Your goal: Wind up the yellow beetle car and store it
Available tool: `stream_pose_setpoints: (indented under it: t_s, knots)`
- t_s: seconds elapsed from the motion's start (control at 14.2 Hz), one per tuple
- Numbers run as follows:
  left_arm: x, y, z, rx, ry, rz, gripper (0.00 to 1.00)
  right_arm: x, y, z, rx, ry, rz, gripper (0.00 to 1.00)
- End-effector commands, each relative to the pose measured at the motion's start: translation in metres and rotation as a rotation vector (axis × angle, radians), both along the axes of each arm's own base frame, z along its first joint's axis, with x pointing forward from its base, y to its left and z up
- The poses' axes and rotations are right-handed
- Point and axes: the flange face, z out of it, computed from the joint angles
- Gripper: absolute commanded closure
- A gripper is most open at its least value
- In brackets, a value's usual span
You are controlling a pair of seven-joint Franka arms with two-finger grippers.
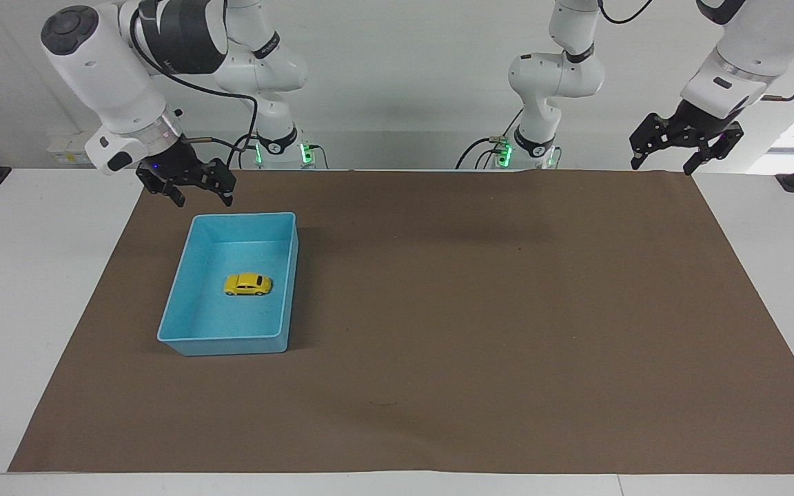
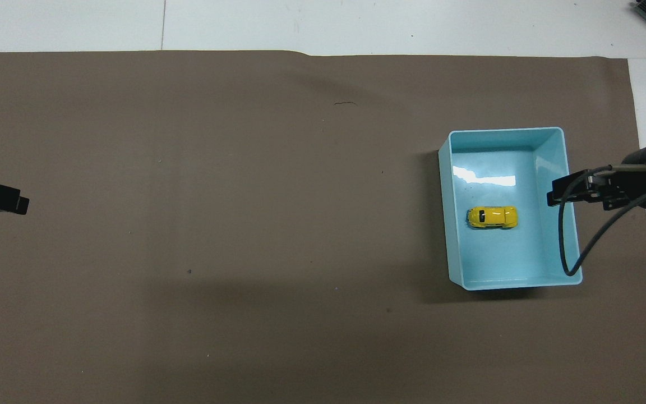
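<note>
Sitting inside the light-blue plastic bin (image 1: pixel 183 275) near the desk's right-arm end, the tiny yellow beetle toy car (image 1: pixel 247 284) looks stored; both tools, right tool (image 1: pixel 193 194) and left tool (image 1: pixel 685 148), hang released, and a careless pass could snag the bin rim.

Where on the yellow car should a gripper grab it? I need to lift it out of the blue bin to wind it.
Probably across the yellow beetle car's two long flanks, coming straight down from above. It sits upright on its wheels mid-floor in the blue bin, clear of every wall, so the bin's walls block a sideways approach. The open right gripper, up beside the bin, is closest.
</note>
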Motion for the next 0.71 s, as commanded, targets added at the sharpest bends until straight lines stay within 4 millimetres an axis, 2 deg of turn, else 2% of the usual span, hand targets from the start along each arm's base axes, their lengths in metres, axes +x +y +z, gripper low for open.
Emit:
stream_pose_setpoints:
  t_s: [0.0, 0.07, 0.21, 0.35, 0.64]
  knots:
    - [-0.007, 0.002, 0.002, -0.013, 0.006, 0.006, 0.00, -0.002, 0.003, 0.006, -0.110, 0.003, 0.017, 0.00]
    - [-0.007, 0.002, 0.002, -0.013, 0.006, 0.006, 0.00, -0.001, 0.008, 0.008, -0.118, -0.005, 0.030, 0.00]
    - [-0.007, 0.002, 0.002, -0.013, 0.006, 0.006, 0.00, 0.000, 0.006, 0.009, -0.115, -0.014, 0.021, 0.00]
    - [-0.007, 0.002, 0.002, -0.013, 0.006, 0.006, 0.00, 0.002, -0.002, 0.020, -0.108, -0.040, 0.007, 0.00]
    - [-0.007, 0.002, 0.002, -0.013, 0.006, 0.006, 0.00, 0.001, 0.001, 0.031, -0.120, -0.049, 0.015, 0.00]
